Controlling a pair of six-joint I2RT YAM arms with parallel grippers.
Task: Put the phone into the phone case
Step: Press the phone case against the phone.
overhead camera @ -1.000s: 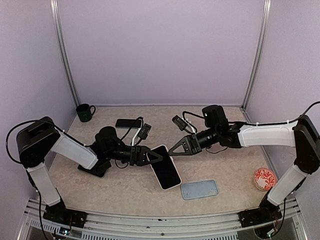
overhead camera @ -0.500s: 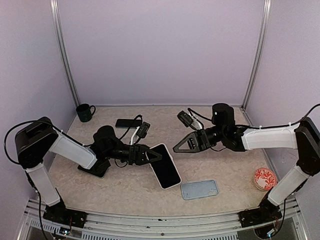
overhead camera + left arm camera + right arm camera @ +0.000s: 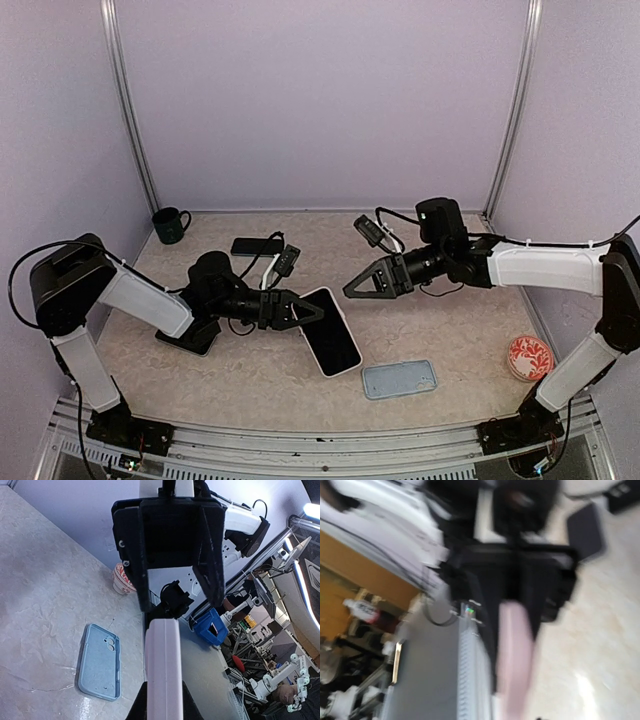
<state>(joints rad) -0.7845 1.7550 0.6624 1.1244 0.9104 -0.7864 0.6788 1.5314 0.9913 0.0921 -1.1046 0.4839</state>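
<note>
Now that the right gripper [image 3: 352,292] has let go, jaws apart, and drawn back, the pink-edged black-screened phone [image 3: 331,345] hangs solely in the left gripper's [image 3: 315,312] clamp, with the pale blue phone case [image 3: 399,379] below-right awaiting it.

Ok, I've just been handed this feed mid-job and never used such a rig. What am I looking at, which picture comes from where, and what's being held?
These are two robot arms bolted at the near edge of a table, each ending in a two-finger gripper. The wide picture comes from a fixed camera above and behind them; the other two come from cameras on the wrists.

The left gripper is shut on the phone, holding it by its upper end. The left wrist picture looks along that phone's pink edge.

The right gripper hangs in the air near the phone, holding nothing. Its wrist picture is badly blurred.

On the table lie the light blue phone case, a second dark phone, a green mug and a small red dish.
</note>
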